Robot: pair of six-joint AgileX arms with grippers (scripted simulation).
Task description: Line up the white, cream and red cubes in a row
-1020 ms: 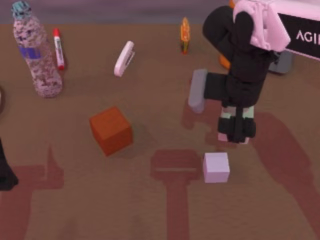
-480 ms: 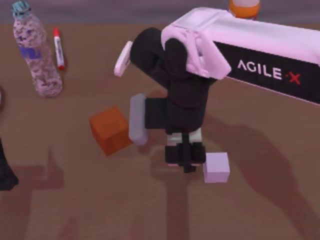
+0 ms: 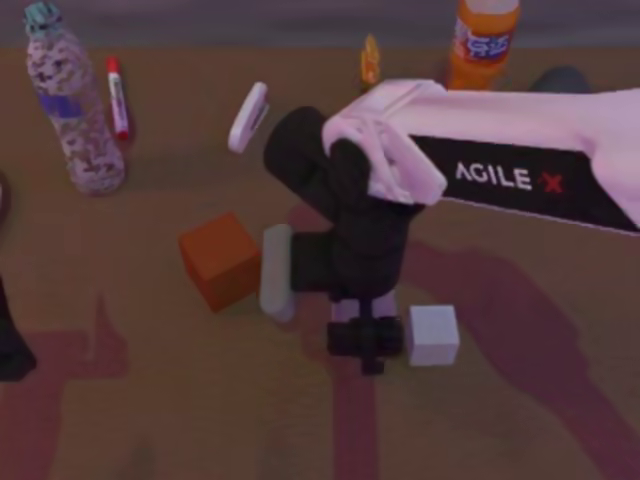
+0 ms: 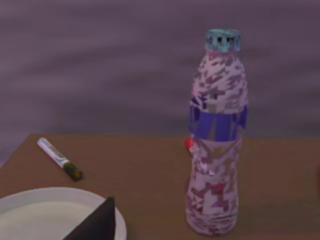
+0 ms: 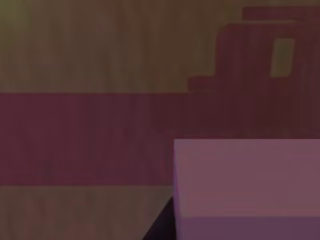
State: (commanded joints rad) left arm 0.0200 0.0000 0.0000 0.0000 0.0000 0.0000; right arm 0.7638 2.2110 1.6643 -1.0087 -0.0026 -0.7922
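Note:
The orange-red cube (image 3: 222, 260) sits left of the table's middle. The small white cube (image 3: 432, 335) lies to its right. Between them my right gripper (image 3: 367, 343) points down, close to the white cube's left side. In the top view it partly hides the cream cube. In the right wrist view the cream cube (image 5: 245, 180) looks mauve in shadow and lies tight against the inner side of one dark finger (image 5: 162, 227); the gripper is shut on it. My left gripper (image 3: 10, 350) is parked at the left edge, open, with one finger (image 4: 97, 222) showing over a plate.
A speckled bottle (image 3: 75, 110), a red-capped marker (image 3: 117, 95) and a white clip (image 3: 248, 117) stand along the far left. An orange bottle (image 3: 485, 40) and a small orange object (image 3: 370, 62) are at the far right. A white plate (image 4: 35, 210) lies under the left gripper.
My right arm swept from the table's right side to the middle and came down between the red and white cubes. Those two cubes and the left arm did not move.

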